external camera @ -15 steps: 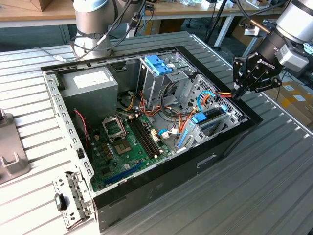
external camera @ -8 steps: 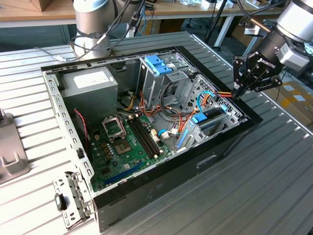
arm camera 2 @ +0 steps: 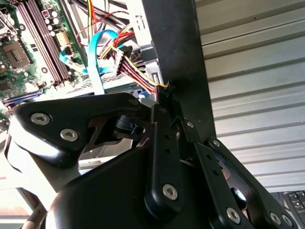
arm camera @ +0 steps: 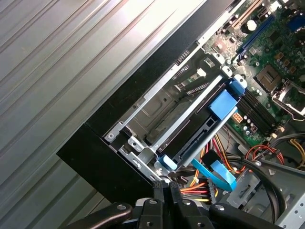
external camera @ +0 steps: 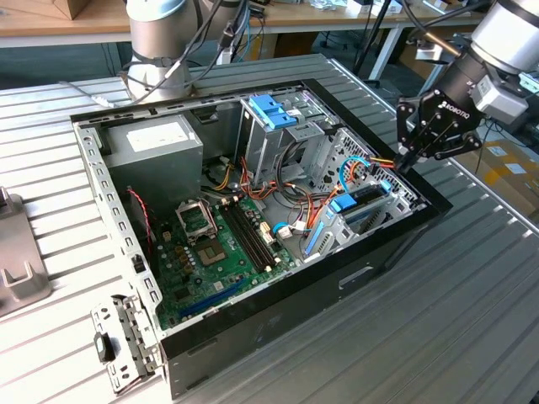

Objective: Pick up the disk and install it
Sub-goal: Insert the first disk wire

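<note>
Exterior view: open computer case (external camera: 109, 219) on ribbed surface (external camera: 472, 320); disk (external camera: 364, 204) with blue rails sits edge-up in the bay at the case's right wall; gripper (external camera: 401, 160) just above that corner, fingers closed on the coloured wires (external camera: 377, 162).

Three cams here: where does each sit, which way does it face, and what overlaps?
Exterior view: off the arm, above, looking down at the open computer case; shows the arm and gripper at the case's edge on the exterior view's right.
First wrist view: on the wrist, facing past the gripper to the disk in its bay.
Second wrist view: on the wrist, looking along the gripper to the cables.
Shared: both wrist views show the closed fingertips and cables.
</note>
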Available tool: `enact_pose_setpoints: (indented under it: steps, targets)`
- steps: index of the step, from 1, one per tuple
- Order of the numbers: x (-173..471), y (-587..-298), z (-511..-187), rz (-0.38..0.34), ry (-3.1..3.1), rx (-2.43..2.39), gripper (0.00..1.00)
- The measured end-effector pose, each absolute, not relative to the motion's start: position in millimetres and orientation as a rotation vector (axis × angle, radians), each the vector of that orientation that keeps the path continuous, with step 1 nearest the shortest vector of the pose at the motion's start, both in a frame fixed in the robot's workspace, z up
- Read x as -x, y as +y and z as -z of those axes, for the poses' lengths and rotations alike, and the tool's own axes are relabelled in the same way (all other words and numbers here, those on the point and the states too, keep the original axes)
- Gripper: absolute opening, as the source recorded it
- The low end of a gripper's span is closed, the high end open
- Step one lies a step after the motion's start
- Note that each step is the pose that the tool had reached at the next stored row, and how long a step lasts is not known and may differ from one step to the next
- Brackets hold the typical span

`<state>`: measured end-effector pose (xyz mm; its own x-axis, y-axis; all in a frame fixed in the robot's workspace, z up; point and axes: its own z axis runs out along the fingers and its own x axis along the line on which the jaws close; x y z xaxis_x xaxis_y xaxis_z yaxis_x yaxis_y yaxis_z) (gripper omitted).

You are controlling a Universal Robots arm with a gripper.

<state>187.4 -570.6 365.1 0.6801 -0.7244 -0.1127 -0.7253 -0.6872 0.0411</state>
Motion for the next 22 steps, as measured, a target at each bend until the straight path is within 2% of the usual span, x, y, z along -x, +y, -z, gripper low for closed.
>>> enact_pose_setpoints:
  steps: [22]
  targets:
    - [-153,-571,-365,-0.188,1.239,2.873,0.17]
